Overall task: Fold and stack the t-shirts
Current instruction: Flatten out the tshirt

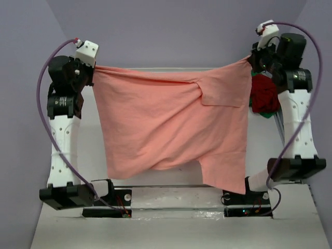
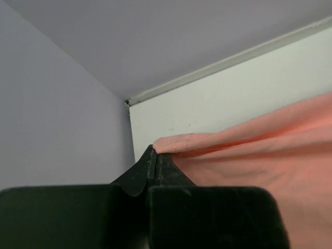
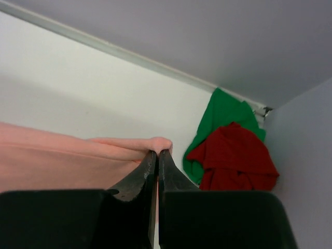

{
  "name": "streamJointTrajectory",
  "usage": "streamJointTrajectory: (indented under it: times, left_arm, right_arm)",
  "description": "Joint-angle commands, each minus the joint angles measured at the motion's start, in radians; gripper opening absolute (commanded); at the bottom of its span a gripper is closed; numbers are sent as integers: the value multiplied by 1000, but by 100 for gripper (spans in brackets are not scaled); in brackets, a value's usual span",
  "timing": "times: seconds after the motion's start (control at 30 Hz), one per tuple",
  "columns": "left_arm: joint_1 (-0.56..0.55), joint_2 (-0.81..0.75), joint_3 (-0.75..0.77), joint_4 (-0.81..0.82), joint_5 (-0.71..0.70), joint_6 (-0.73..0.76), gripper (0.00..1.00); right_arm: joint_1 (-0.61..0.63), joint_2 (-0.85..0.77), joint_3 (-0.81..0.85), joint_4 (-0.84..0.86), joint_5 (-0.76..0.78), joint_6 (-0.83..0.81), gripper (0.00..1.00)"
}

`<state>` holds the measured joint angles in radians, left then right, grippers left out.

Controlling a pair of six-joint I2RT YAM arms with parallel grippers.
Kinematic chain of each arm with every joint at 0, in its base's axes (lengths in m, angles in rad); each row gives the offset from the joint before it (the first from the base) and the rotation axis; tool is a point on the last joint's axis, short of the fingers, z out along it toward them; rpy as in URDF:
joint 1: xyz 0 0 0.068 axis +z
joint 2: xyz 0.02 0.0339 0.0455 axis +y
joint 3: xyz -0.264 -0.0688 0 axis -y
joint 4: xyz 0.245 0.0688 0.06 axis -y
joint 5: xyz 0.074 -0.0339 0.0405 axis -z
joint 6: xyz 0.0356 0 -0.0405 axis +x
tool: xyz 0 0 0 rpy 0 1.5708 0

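Observation:
The salmon-pink t-shirt [image 1: 166, 124] hangs spread in the air between both raised arms, its lower edge above the table's near side. My left gripper [image 1: 91, 70] is shut on its top left corner, which shows in the left wrist view [image 2: 176, 142] at the fingertips. My right gripper [image 1: 252, 58] is shut on its top right corner, seen in the right wrist view [image 3: 155, 143]. The dark red t-shirt [image 1: 263, 94] lies crumpled on the green t-shirt [image 3: 223, 111] in the far right corner; it also shows in the right wrist view [image 3: 233, 155].
The white table [image 1: 171, 223] is walled by lilac panels at back and sides. The arm bases [image 1: 78, 193] sit along the near edge. Purple cables [image 1: 54, 129] loop outside each arm.

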<state>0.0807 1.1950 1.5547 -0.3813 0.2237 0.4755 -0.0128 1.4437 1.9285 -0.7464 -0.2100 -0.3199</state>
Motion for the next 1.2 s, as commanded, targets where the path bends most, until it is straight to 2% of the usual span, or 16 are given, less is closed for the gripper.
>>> streamJointTrajectory:
  times: [0.0, 0.13, 0.23, 0.3, 0.4, 0.5, 0.57, 0.73, 0.83, 0.9, 1.03, 1.17]
  left_arm:
    - [10, 117, 34, 162, -35, 5, 0]
    - [2, 267, 198, 128, -55, 0, 0]
    - [-12, 333, 339, 81, -52, -9, 0]
    - [-18, 336, 411, 49, -43, -12, 0]
    - [-21, 293, 418, 44, -26, -14, 0]
    - [-21, 175, 354, 44, -20, 0, 0]
    - [-21, 114, 251, 51, -18, 9, 0]
    - [-21, -139, -61, 96, -1, 38, 0]
    - [-19, -268, -193, 79, 52, 55, 0]
    - [-4, -342, -241, 81, 68, 51, 0]
    - [13, -344, -199, 67, 72, 34, 0]
    - [22, -267, -73, 74, 100, 8, 0]
  right_arm:
    - [-7, 157, 97, 102, 47, -22, 0]
    - [-7, 335, 293, 82, 40, -12, 0]
    - [-7, 362, 394, 35, 15, 8, 0]
    - [-7, 324, 422, 25, 4, 16, 0]
    - [-7, 212, 370, 27, -8, 10, 0]
    - [-7, 117, 269, 27, -19, 7, 0]
    - [-7, 22, 198, 16, -37, 4, 0]
    - [-7, -193, -105, -19, -54, -13, 0]
    - [-7, -306, -227, -28, -17, -33, 0]
    - [-7, -354, -250, -28, -9, -36, 0]
    - [-7, -399, -194, -31, 0, -22, 0]
    - [-7, -329, -73, -28, 21, -13, 0]
